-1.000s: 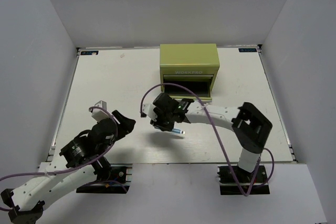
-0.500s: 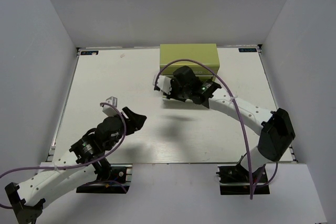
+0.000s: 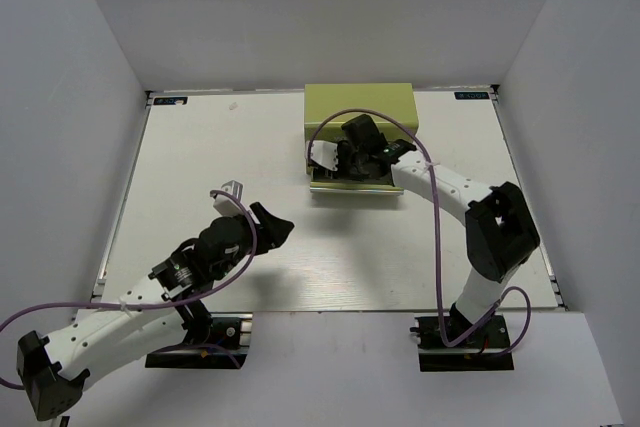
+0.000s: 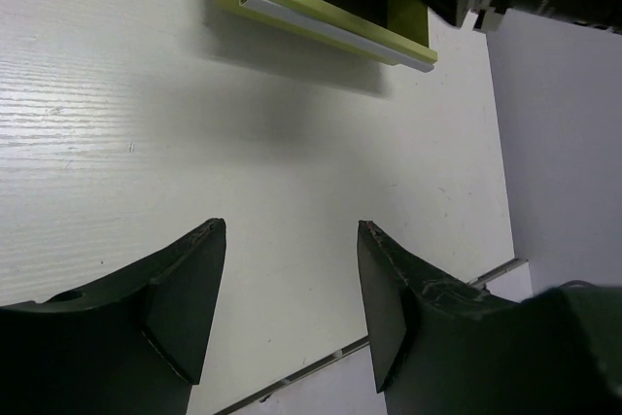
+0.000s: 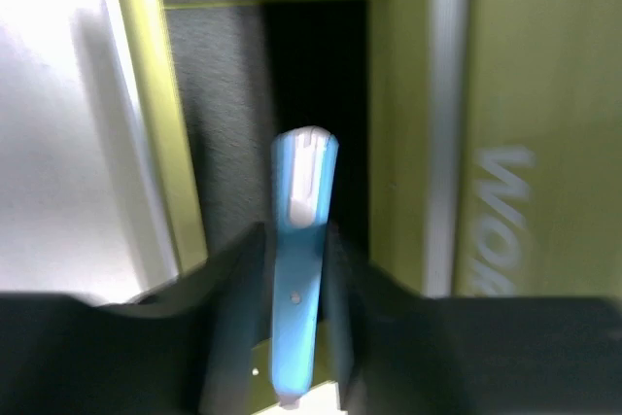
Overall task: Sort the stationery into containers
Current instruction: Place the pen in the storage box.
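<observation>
The lime-green chest (image 3: 360,107) stands at the back middle of the table, its lower drawer (image 3: 355,185) pulled out. My right gripper (image 3: 348,159) hovers over that drawer, shut on a blue pen (image 5: 296,279) with a white clip. In the right wrist view the pen points into the drawer's dark inside (image 5: 224,123), beside the lettered chest front (image 5: 505,221). My left gripper (image 3: 275,227) is well in front and left of the chest. Its jaws stand apart with nothing between them (image 4: 290,230), above bare table. The other pens are out of view.
White walls close in the table (image 3: 200,167) on three sides. The drawer's front lip (image 4: 321,21) shows at the top of the left wrist view. A metal rail (image 4: 491,272) marks the table's edge. Purple cables loop over both arms.
My right arm has carried the blue pen from the middle of the table back to above the open drawer. My left arm has reached a little forward and to the right.
</observation>
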Robot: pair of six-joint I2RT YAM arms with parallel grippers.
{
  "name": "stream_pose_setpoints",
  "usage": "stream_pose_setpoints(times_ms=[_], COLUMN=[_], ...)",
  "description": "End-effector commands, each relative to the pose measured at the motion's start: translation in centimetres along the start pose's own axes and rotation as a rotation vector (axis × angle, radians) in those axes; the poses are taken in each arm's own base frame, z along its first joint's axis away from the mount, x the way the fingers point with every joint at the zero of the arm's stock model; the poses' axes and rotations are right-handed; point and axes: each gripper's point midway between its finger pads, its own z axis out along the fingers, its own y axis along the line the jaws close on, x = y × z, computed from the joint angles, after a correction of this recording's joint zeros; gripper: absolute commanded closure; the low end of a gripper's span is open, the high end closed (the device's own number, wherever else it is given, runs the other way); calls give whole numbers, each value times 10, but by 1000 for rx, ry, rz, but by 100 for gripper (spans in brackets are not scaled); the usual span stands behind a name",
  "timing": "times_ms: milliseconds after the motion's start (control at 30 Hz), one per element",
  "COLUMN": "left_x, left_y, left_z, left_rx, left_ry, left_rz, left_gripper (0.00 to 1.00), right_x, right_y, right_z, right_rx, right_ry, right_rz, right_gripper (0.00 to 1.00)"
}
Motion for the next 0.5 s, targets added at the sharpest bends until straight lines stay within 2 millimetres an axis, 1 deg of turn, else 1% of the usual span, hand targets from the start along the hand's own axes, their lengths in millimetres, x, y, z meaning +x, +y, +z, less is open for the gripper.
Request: stream_pose_setpoints(times_ms=[0, 33, 67, 133, 167, 200, 267, 300, 333, 367, 400, 433, 467], left_x=[0, 0, 1, 1, 1, 1, 4, 3, 3, 3, 1, 1, 3], left_y=[-6, -6, -7, -7, -7, -7, -3, -5, -5, -5, -7, -7, -6], left_z=[-2, -2, -2, -2, -2, -2, -1, -1, -1, -1, -1, -1, 1], left_rx=[40, 40, 45, 45, 45, 45, 38, 45, 45, 45, 53, 53, 46], left_ry=[-5, -5, 2, 2, 2, 2, 7, 2, 2, 2, -4, -4, 1], left_rz=[-4, -4, -4, -4, -4, -4, -1, -4, -4, -4, -7, -7, -5], left_gripper=[33, 33, 33, 33, 33, 33, 33, 33, 33, 33, 33, 33, 33], right_x=[-19, -15, -15, -18, -22, -24, -30, -32, -36, -38, -41, -36, -40], right_y=[-7, -10, -10, -14, -16, -14, -13, -13, -5, 4, 2, 26, 36], right_z=[0, 4, 5, 3, -1, -2, -8, -12, -14, -19, -23, -27, -29], right_rx=[-22, -7, -8, -4, -1, -11, -27, -35, -74, -125, -136, -247, -300], right_ry=[-71, -60, -59, -74, -86, -97, -126, -136, -163, -180, -196, -193, -218], right_rz=[-57, -41, -37, -26, -17, -17, -22, -21, -27, -24, -56, -53, -71], right_gripper=[59, 51, 48, 46, 46, 44, 45, 54, 64, 76, 100, 100, 100])
